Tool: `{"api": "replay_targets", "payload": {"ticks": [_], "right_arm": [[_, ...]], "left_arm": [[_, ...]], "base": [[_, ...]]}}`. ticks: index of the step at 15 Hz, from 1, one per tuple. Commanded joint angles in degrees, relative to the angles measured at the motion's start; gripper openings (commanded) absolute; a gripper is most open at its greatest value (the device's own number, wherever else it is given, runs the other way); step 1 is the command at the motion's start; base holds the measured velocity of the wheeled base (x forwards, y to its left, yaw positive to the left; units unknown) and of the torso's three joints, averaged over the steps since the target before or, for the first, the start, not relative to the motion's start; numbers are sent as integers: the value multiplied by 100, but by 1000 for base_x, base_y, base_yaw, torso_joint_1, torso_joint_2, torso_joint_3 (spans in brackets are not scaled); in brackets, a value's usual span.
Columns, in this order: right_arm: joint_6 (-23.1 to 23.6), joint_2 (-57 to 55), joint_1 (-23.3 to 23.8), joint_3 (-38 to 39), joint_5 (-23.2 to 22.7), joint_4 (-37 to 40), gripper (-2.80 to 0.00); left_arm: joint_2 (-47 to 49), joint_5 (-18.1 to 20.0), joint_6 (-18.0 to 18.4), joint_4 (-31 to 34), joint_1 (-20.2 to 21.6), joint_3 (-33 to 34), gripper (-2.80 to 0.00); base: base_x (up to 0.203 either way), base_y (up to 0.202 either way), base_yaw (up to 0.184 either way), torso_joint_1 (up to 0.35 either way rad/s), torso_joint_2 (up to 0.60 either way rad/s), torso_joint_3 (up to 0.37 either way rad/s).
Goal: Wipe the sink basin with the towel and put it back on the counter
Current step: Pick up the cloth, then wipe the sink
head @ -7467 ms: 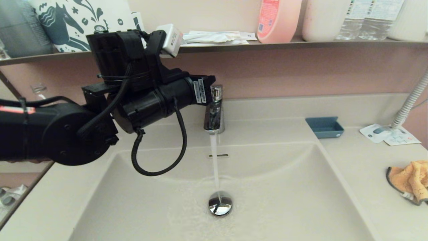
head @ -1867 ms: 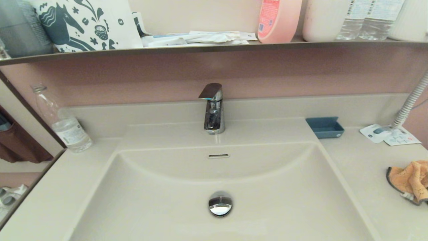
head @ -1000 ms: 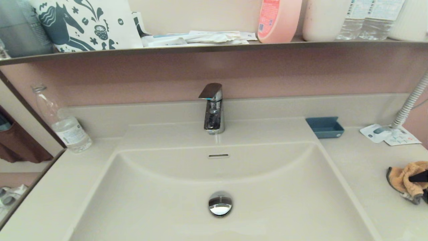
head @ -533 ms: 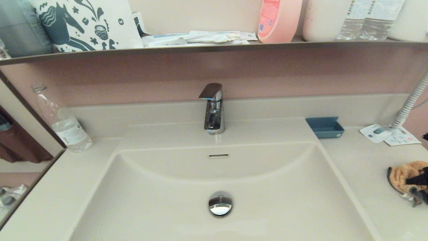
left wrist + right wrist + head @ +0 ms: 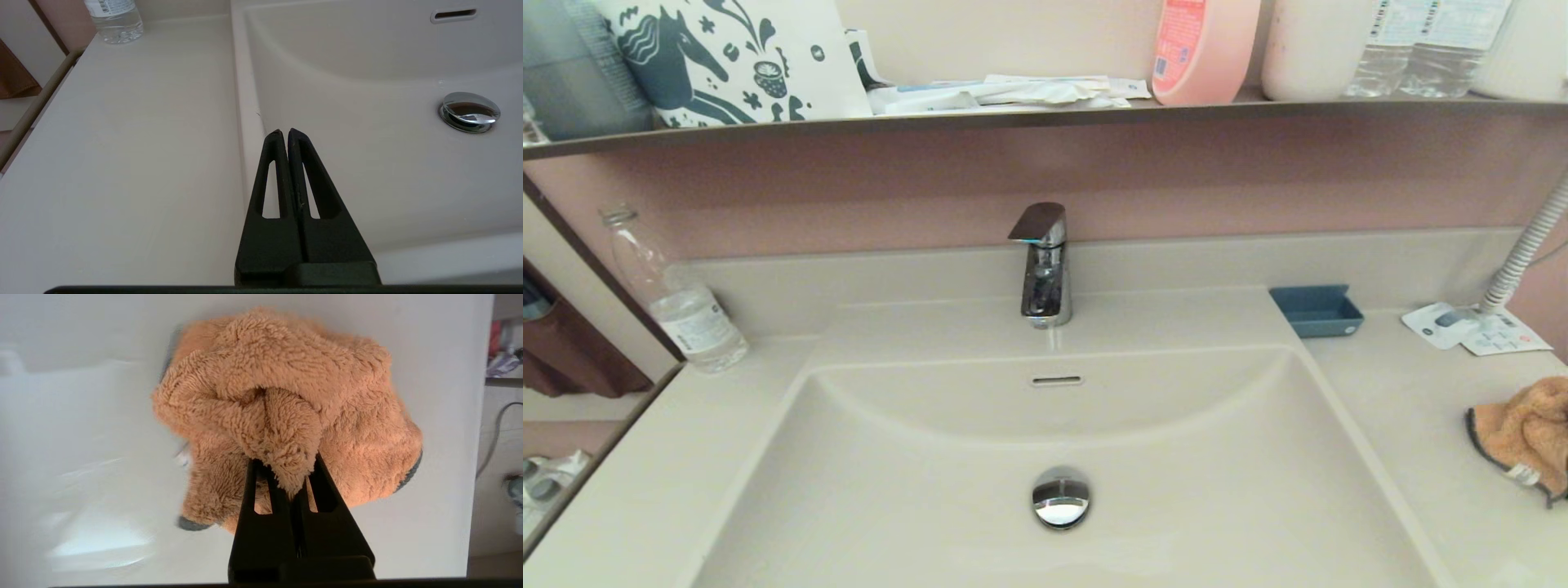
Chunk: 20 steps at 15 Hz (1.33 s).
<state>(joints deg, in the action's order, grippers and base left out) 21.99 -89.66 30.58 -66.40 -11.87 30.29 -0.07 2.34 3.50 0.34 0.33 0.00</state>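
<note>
The right pincer (image 5: pixel 291 473) is clenched on a fold of the small fluffy orange towel (image 5: pixel 286 416) at the table's (image 5: pixel 1405 392) far right, the left pincer (image 5: pixel 284 132) closed empty, so the next move is carrying it left into the cream-beige sink basin (image 5: pixel 915 490).

head: high, facing sink basin (image 5: pixel 1045 457) | wrists: close, downward

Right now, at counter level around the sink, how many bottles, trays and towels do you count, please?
water bottle: 1
blue tray: 1
towel: 1, gripped by the right hand
Total: 3
</note>
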Motion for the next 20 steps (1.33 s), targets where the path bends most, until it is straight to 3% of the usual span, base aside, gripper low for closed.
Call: {"api": "replay_targets", "payload": {"ticks": [1,3,5,8,10,14,16,18,20], "right_arm": [[-114,482,-114,-358,-38,420,-280],[-539,904,-542,-925,-82,1065,-280],[-1144,1192,-1281,-1622,-85,1722,-280],[-2463,1321,-2715,-2783,123,2499,-280],[-3273,1330,-3869,-3121,573,2838,-280],[-4866,1066,-6474,-3153,1668,3022,-280],[-5818,406,-7600,-2967,2504,3036,-280],[-6588,-225,-8273,-2385,3210,2908,-280],[-6848,-456,-8421,-1793,3418,2473,-280]], "left_arm": [[7,3,2,1,2,0,-280],[7,3,2,1,2,0,-280],[7,3,2,1,2,0,-280],[7,3,2,1,2,0,-280],[7,3,2,1,2,0,-280],[7,3,2,1,2,0,-280],[7,3,2,1,2,0,-280],[7,3,2,1,2,0,-280],[7,3,2,1,2,0,-280]], "base": [[0,0,0,0,0,0],[0,0,0,0,0,0],[0,0,0,0,0,0],[0,0,0,0,0,0],[0,0,0,0,0,0],[0,0,0,0,0,0],[0,0,0,0,0,0],[0,0,0,0,0,0],[0,0,0,0,0,0]]}}
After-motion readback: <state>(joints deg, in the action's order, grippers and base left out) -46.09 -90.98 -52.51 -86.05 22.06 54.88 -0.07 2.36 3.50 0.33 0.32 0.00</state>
